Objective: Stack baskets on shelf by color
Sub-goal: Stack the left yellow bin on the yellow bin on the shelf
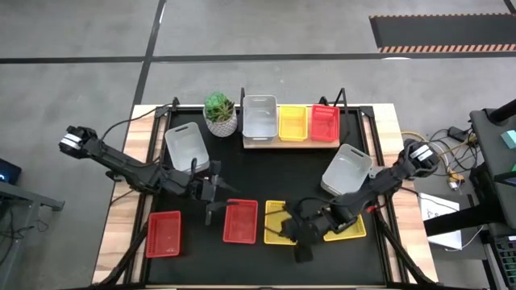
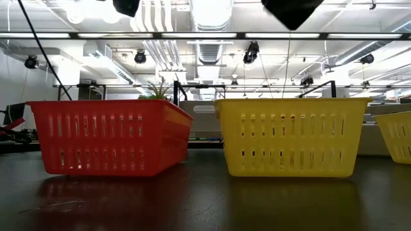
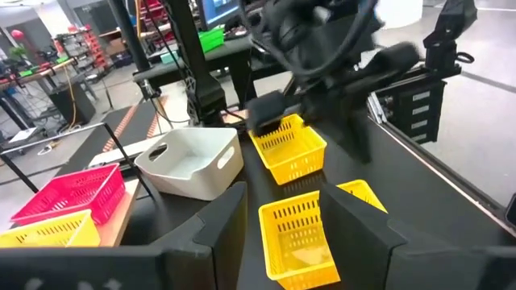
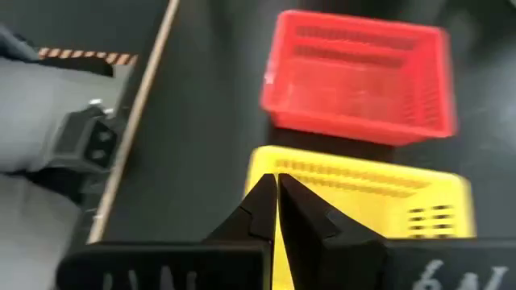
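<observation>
The right gripper [image 1: 292, 231], its fingers pressed together and holding nothing, is poised over the near-side yellow basket [image 1: 276, 223], whose long axis runs toward the shelf [image 1: 291, 142], while the left gripper [image 1: 216, 193], fingers apart, is held slightly farther from that basket.

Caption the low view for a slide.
Red basket and yellow basket stand apart on the dark table.

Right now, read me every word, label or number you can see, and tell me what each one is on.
No text here can be read.
baskets and shelf: no lettering shows.
White marks on the right end effector: cut off at the picture's edge and blurred, unreadable.
paper sheet beside the table: print too small to read.
screen in the room behind: blurred, unreadable.
</observation>
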Action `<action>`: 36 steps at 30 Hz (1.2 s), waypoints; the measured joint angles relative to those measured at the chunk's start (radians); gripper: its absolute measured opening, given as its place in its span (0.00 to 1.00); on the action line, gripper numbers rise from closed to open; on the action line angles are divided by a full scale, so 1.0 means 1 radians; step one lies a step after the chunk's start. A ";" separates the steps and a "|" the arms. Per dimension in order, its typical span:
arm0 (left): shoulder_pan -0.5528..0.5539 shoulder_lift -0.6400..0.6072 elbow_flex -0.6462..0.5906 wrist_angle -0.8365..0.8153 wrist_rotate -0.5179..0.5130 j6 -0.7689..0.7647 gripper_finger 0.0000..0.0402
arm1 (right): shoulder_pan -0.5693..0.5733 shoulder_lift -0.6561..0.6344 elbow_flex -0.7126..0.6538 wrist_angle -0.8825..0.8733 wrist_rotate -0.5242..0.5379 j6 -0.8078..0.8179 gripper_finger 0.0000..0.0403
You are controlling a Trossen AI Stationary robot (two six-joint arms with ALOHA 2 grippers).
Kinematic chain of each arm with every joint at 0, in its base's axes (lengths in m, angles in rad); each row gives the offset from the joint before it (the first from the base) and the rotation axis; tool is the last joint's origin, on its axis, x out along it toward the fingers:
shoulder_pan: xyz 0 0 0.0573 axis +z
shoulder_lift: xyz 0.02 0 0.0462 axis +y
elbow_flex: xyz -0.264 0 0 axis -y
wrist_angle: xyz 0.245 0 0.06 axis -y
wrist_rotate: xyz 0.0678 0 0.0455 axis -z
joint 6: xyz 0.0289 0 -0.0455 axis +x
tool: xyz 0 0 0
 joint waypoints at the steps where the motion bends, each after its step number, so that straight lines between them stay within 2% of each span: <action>1: 0.000 0.000 -0.002 -0.003 0.000 0.000 0.35 | 0.016 0.010 0.007 0.001 0.000 0.010 0.02; 6: 0.001 -0.013 -0.004 -0.002 0.000 0.001 0.35 | 0.089 0.069 0.036 -0.002 0.048 0.024 0.02; 10: 0.000 -0.034 -0.004 0.001 0.000 0.001 0.35 | 0.105 0.096 0.087 -0.020 0.060 0.119 0.04; 15: 0.000 -0.044 -0.004 0.005 0.000 0.001 0.35 | 0.119 0.130 0.150 -0.045 0.054 0.166 0.13; 21: 0.000 -0.043 -0.004 0.005 0.000 0.004 0.35 | 0.119 0.186 0.157 -0.058 0.088 0.165 0.28; 25: 0.000 -0.043 -0.004 0.005 0.000 0.058 0.35 | 0.116 0.218 0.157 -0.057 0.117 0.166 0.36; 30: 0.000 -0.045 0.013 0.045 0.000 0.081 0.35 | 0.114 0.210 0.163 -0.089 0.121 0.203 0.40; 36: 0.000 -0.048 0.005 0.057 0.000 0.081 0.35 | 0.114 0.204 0.188 -0.111 0.121 0.218 0.40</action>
